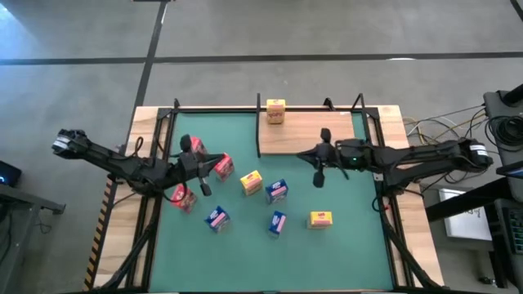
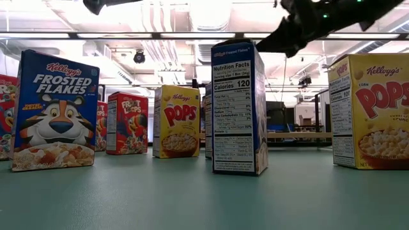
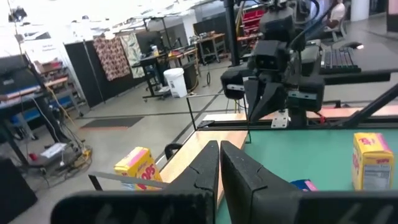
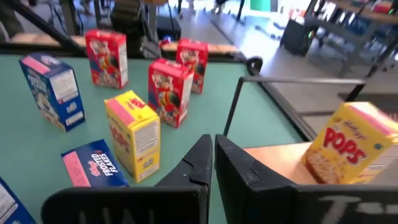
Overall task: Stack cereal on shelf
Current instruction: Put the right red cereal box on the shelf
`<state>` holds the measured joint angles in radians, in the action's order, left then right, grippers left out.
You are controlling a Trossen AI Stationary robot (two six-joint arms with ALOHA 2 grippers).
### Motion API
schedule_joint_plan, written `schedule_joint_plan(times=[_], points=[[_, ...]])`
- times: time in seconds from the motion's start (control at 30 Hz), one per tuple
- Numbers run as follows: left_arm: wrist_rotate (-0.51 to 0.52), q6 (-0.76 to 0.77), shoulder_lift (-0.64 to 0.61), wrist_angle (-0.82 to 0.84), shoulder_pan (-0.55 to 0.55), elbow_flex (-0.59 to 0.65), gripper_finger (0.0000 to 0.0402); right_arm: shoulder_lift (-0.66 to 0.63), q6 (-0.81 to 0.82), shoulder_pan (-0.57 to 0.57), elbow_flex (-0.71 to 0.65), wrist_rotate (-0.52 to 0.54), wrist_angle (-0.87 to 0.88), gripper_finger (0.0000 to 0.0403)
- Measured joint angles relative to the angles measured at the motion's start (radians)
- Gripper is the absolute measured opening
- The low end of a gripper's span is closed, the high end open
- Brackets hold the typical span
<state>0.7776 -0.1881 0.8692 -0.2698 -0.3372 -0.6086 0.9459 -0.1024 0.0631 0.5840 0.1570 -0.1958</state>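
The shelf, a light-wood board (image 1: 327, 137) with black posts, lies at the mat's far right. One yellow cereal box (image 1: 276, 110) stands on its far left corner and also shows in the right wrist view (image 4: 348, 146). Three red boxes (image 1: 223, 166), two more yellow boxes (image 1: 251, 182) and three blue boxes (image 1: 276, 190) are scattered on the green mat. My left gripper (image 3: 219, 165) is shut and empty, raised above the red boxes (image 1: 211, 169). My right gripper (image 4: 213, 155) is shut and empty, raised over the shelf's near left corner (image 1: 304, 155), facing the left gripper.
A black frame (image 1: 163, 122) runs around the green mat (image 1: 343, 245). A yellow box (image 1: 320, 218) and a blue box (image 1: 277, 222) stand toward the mat's near side. The shelf's right part is bare wood.
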Motion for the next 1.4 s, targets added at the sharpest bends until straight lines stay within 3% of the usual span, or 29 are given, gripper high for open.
schedule_joint_plan(times=[0.47, 0.67, 0.93, 1.17, 1.4], points=[[-0.003, 0.139, 0.066, 0.001, 0.116, -0.003, 0.0, -0.258, -0.069, 0.0, -0.122, -0.041, -0.057, 0.0011], [-0.134, 0.155, 0.134, 0.048, 0.151, -0.075, 0.0, -0.32, -0.1, 0.0, -0.143, -0.13, -0.056, 0.0011], [-0.161, 0.29, 0.261, 0.477, 0.166, -0.287, 0.0, -0.43, -0.108, 0.0, -0.184, -0.14, -0.045, 0.0011], [-0.183, 0.492, 0.391, 0.959, 0.189, -0.496, 0.0, -0.543, -0.108, 0.0, -0.238, -0.139, -0.048, 0.0011], [-0.478, 0.727, 0.487, 1.255, 0.291, -0.628, 0.0, -0.623, -0.102, 0.0, -0.259, -0.139, -0.044, 0.0011]])
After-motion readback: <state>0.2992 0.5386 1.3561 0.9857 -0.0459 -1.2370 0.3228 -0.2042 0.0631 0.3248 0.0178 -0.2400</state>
